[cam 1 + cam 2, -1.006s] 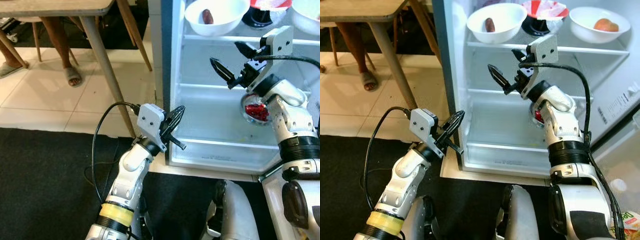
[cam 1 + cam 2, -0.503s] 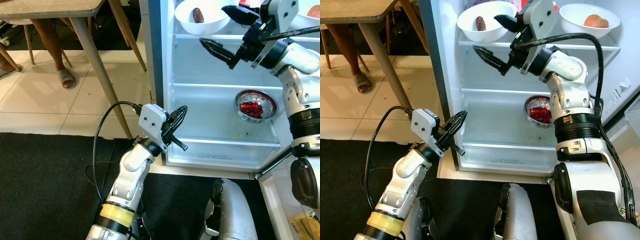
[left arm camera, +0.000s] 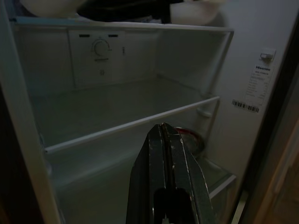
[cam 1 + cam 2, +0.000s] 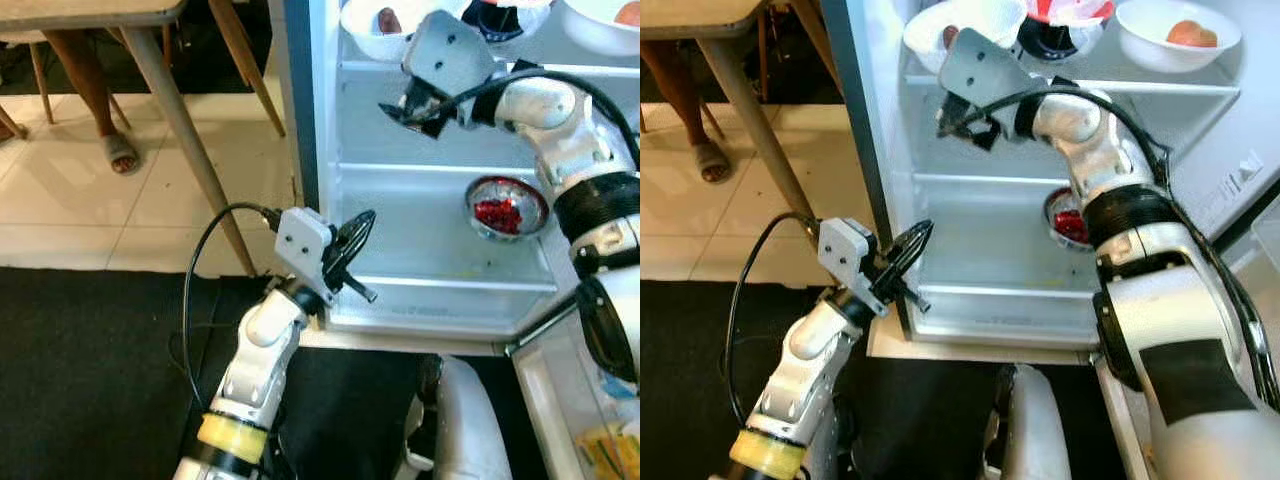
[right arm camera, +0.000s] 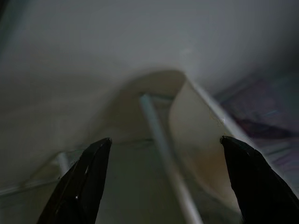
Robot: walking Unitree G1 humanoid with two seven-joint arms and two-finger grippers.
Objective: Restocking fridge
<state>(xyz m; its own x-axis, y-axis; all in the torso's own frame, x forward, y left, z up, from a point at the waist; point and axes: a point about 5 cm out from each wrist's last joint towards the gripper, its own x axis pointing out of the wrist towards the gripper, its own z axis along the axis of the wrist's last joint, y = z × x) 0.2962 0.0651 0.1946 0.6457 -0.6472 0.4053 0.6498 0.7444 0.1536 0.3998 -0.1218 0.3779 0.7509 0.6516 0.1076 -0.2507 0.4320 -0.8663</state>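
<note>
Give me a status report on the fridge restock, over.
Right pincer open, up by the left white bowl on the top shelf. Left pincer shut, idle at the fridge door edge. Steel bowl of red fruit on lower shelf.

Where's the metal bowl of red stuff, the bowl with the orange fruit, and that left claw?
Metal bowl (image 4: 503,207), left eye view, its red contents.
Fruit bowl (image 4: 1150,37), right eye view, white wall.
Left claw (image 4: 360,225), left eye view, between its fingertips.
</note>
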